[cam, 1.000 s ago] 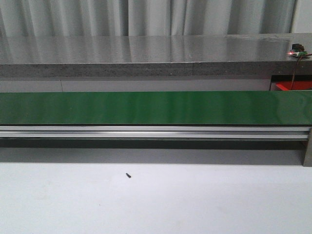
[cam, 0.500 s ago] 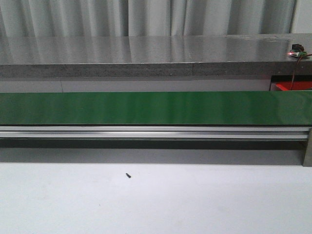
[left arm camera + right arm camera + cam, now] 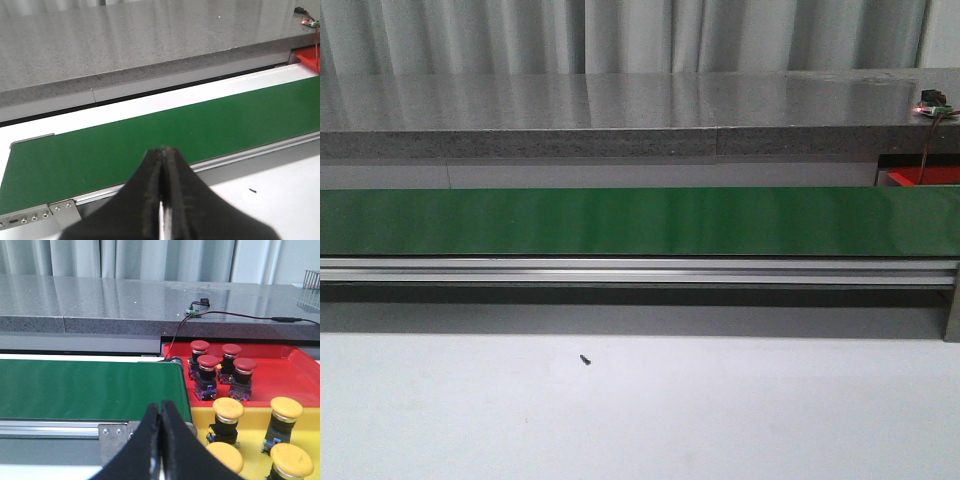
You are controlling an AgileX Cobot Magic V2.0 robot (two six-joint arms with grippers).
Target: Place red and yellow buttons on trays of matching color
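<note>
Several red buttons (image 3: 208, 361) stand upright on the red tray (image 3: 280, 372) at the belt's end in the right wrist view. Several yellow buttons (image 3: 228, 409) stand on the yellow tray (image 3: 255, 427) beside it. My right gripper (image 3: 161, 405) is shut with nothing in it, short of the belt's end plate and to the side of the trays. My left gripper (image 3: 163, 150) is shut and empty over the near rail of the green belt (image 3: 150, 135). In the front view only a corner of the red tray (image 3: 920, 177) shows, and neither gripper appears.
The green conveyor belt (image 3: 640, 220) runs across the table on an aluminium rail (image 3: 640, 270). A grey stone counter (image 3: 620, 110) lies behind it, with a small circuit board and wire (image 3: 197, 309) on top. A small black screw (image 3: 585, 359) lies on the white table.
</note>
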